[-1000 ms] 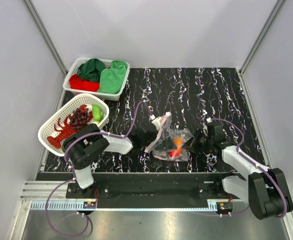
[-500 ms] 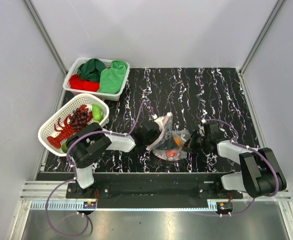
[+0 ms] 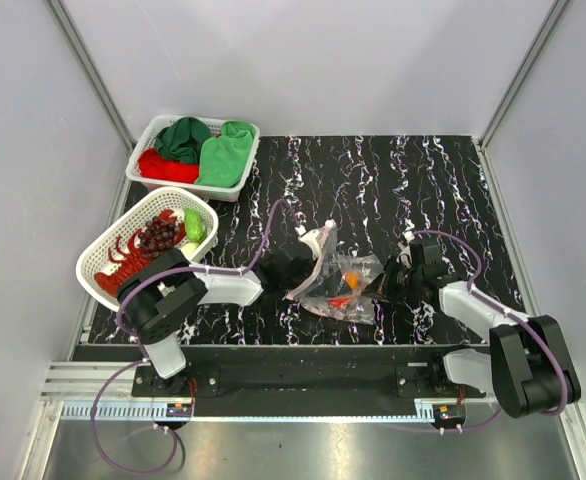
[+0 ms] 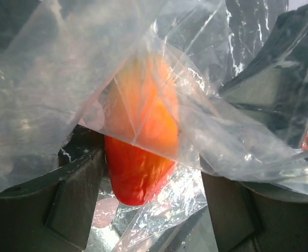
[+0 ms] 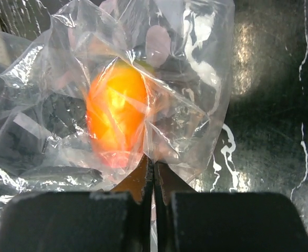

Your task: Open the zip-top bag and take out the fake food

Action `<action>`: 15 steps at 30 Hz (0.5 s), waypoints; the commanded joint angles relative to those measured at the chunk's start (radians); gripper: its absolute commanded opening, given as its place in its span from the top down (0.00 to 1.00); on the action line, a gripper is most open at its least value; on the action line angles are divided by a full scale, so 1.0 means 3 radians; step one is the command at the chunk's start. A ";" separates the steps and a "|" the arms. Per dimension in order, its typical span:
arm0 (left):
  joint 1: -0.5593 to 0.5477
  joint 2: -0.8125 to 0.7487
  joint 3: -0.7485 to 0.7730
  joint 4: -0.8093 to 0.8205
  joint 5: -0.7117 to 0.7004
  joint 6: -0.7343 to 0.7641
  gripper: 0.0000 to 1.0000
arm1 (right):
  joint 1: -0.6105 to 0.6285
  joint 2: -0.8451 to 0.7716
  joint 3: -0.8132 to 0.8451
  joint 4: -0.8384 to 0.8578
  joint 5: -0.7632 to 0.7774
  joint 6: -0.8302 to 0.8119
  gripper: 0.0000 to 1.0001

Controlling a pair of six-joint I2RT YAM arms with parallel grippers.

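The clear zip-top bag [image 3: 338,285] lies on the black marbled table between my arms, its pink zip strip [image 3: 318,245] towards the left arm. An orange-red fruit [image 3: 351,277] sits inside it. My left gripper [image 3: 288,270] is open at the bag's zip end. In the left wrist view its fingers [image 4: 78,194] stand wide apart with the fruit [image 4: 138,152] and crumpled plastic between them. My right gripper [image 3: 386,280] is shut on a fold of the bag's plastic [image 5: 167,121], with the fruit [image 5: 117,115] just beyond its tips [image 5: 154,165].
A white basket [image 3: 103,255] at the left holds a red lobster [image 3: 123,262], dark grapes [image 3: 158,235] and a green fruit [image 3: 195,224]. Behind it a second basket [image 3: 143,150] holds folded green and red cloths. Grey walls close both sides.
The bag has shifted a little and the fruit inside it sits slightly farther back. My left gripper has drawn slightly left. My right gripper still holds the plastic.
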 commanded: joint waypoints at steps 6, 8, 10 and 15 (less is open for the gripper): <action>0.0063 -0.0118 0.0049 -0.0076 -0.0372 -0.0162 0.29 | 0.0021 0.0339 0.0182 -0.0064 0.0103 -0.0182 1.00; 0.0069 -0.0184 -0.0027 0.0032 -0.0443 -0.0208 0.31 | 0.0016 0.0334 0.0161 -0.0079 0.0190 -0.0162 1.00; 0.0084 -0.0220 -0.0068 0.0083 -0.0469 -0.0204 0.34 | 0.0021 0.0318 0.0146 -0.0084 0.0237 -0.0136 1.00; 0.0115 -0.0139 0.0074 -0.0048 -0.0469 -0.0101 0.30 | 0.0021 0.0471 0.0223 -0.0090 0.0258 -0.0228 1.00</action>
